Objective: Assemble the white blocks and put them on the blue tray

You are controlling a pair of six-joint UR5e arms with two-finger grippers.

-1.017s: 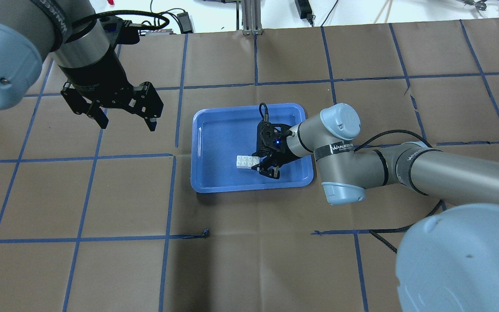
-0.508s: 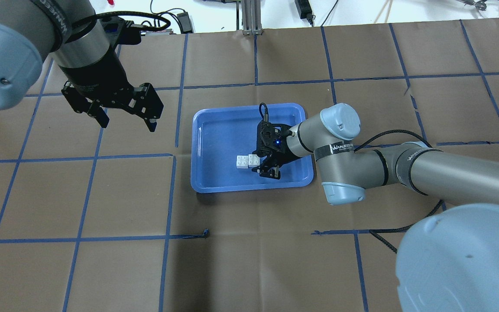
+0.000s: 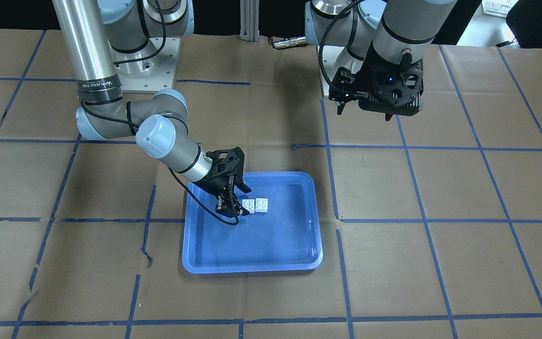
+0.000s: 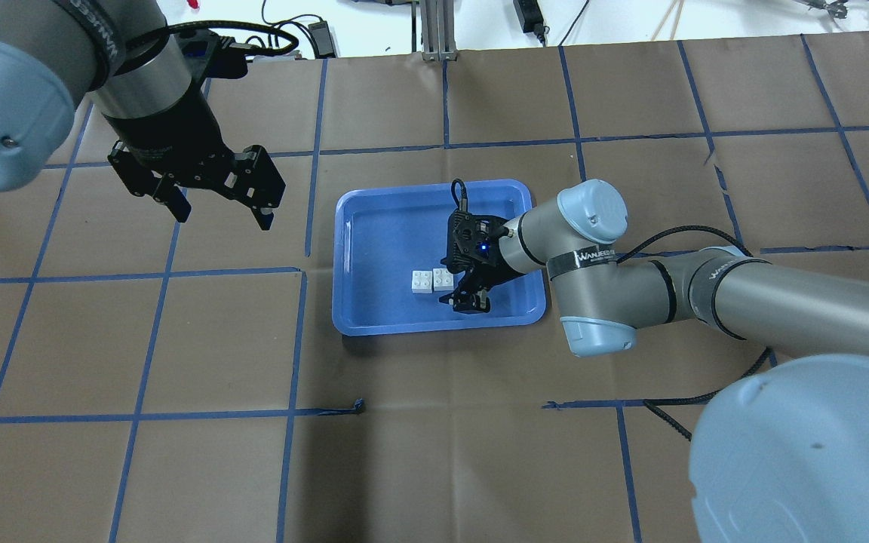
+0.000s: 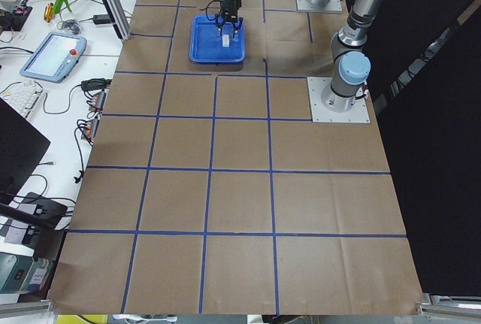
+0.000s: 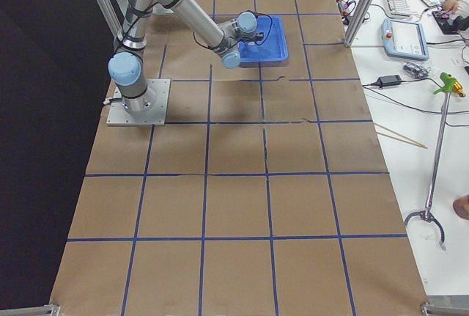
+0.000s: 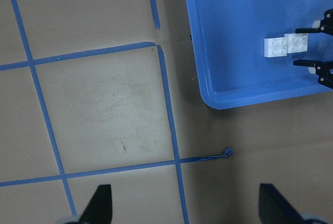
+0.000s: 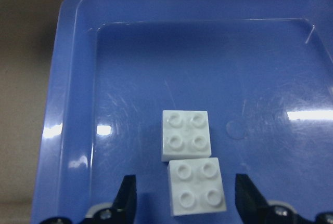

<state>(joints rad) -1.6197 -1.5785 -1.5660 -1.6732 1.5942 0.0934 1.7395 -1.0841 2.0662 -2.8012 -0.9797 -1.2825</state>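
Two white blocks lie side by side, studs up, in the blue tray (image 4: 374,226); one (image 4: 423,281) is farther from the gripper than the other (image 4: 443,278). They touch, slightly offset, in the right wrist view (image 8: 186,142) (image 8: 197,187). My right gripper (image 4: 459,286) is open low in the tray; its fingers (image 8: 125,198) straddle the nearer block without touching it. My left gripper (image 4: 219,211) is open and empty, high above the table left of the tray. The front view shows the tray (image 3: 275,245), the blocks (image 3: 255,205), the right gripper (image 3: 235,200) and the left gripper (image 3: 365,113).
Brown paper with a blue tape grid (image 4: 295,339) covers the table. Cables and a power brick (image 4: 321,34) lie past the far edge. A teach pendant (image 6: 405,37) and tools lie on the side bench.
The right gripper's fingers have opened wider, and the block beside them shows more fully. The left gripper has not moved.
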